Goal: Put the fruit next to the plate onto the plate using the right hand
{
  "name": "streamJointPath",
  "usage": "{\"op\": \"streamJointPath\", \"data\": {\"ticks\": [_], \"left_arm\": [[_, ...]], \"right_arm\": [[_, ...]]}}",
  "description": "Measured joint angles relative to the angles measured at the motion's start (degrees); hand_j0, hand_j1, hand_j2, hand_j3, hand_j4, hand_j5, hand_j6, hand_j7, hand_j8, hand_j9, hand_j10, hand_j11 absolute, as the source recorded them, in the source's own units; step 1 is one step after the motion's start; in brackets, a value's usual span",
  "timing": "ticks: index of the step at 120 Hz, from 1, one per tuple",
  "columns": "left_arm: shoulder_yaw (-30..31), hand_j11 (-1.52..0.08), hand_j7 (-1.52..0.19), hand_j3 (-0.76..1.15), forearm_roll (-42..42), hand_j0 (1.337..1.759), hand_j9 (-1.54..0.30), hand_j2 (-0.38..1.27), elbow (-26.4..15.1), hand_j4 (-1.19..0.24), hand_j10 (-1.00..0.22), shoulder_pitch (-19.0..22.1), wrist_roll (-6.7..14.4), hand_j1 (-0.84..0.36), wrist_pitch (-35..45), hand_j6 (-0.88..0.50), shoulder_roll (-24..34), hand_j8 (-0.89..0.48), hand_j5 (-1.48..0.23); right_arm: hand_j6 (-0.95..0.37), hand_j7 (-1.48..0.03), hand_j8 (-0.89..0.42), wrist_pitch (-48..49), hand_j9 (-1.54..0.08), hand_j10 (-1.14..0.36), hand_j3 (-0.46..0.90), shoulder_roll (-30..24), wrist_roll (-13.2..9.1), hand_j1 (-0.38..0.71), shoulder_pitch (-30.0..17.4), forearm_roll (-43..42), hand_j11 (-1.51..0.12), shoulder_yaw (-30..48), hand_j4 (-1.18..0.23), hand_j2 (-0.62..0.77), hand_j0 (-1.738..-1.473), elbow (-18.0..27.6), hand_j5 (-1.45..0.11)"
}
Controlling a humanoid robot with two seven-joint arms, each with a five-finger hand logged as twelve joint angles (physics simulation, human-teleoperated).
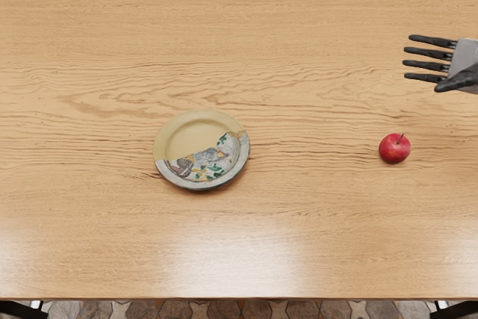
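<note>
A small red apple [394,148] with a short stem lies on the wooden table, well to the right of the plate [187,134]. The plate is round, yellow on its upper left and painted with a grey, green and orange pattern on its lower right, and nothing lies on it. My right hand [435,64] comes in at the right edge, above and to the right of the apple and apart from it. Its dark fingers [427,52] are stretched out towards the left and hold nothing. The left arm does not show.
The wooden table [239,244] fills nearly the whole view. Its front edge runs along the bottom, with floor tiles below it, and a brown wall stands behind the far edge.
</note>
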Motion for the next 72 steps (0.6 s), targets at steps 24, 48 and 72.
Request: {"op": "streamJointPath", "data": {"ticks": [24, 48, 72], "left_arm": [[0.0, -0.01, -0.01, 0.0, 0.0, 1.658, -0.01, 0.0, 0.0, -0.01, -0.01, 0.0, 0.0, 0.34, 0.0, -0.01, 0.0, -0.01, -0.01], [0.15, -0.01, -0.01, 0.0, 0.02, 1.658, -0.01, 0.0, -0.12, -0.01, -0.01, 0.0, 0.0, 0.34, 0.0, -0.01, 0.0, -0.01, -0.01], [0.4, -0.01, -0.01, 0.0, 0.01, 1.658, -0.01, 0.0, -0.14, -0.01, -0.01, 0.09, 0.0, 0.34, 0.0, -0.01, 0.0, -0.01, -0.01]], "right_arm": [[0.0, 0.0, 0.0, 0.0, 0.0, 0.0, 0.0, 1.19, 0.0, -0.35, 0.41, -0.57, 0.0, -1.17, 0.0, 0.0, -1.658, -2.18, 0.0], [0.0, 0.0, 0.0, 0.0, 0.0, 0.0, 0.0, 3.15, 0.0, -0.35, 9.81, -7.45, 0.0, -15.36, 0.0, 0.0, -1.658, -5.28, 0.0], [0.0, 0.0, 0.0, 0.0, 0.0, 0.0, 0.0, 4.51, 0.0, -0.35, 16.26, -7.05, 0.0, -21.08, 0.0, 0.0, -1.658, -5.02, 0.0]]}}
